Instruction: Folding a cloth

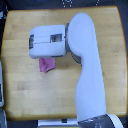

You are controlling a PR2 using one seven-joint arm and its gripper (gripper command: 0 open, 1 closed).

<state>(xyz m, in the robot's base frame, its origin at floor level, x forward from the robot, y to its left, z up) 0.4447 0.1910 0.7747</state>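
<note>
A wooden counter (20, 80) fills the exterior view. Left of centre, the white boxy gripper (47, 41) hangs over the counter, its fingers hidden beneath the housing, so I cannot tell how they stand. The pink cloth (46, 64) pokes out, bunched, just below it. The white arm (87, 65) runs down the right.

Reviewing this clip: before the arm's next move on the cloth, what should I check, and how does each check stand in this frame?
1. Cloth on the table: ok.
2. Cloth fully in view: not ok, its top lies under the gripper.
3. Gripper open or shut: cannot tell, fingertips hidden from above.
4. Gripper holds the cloth: cannot tell.
5. Cloth lies flat: not ok, the visible part looks bunched.
6. Cloth away from the table's edges: ok.
</note>
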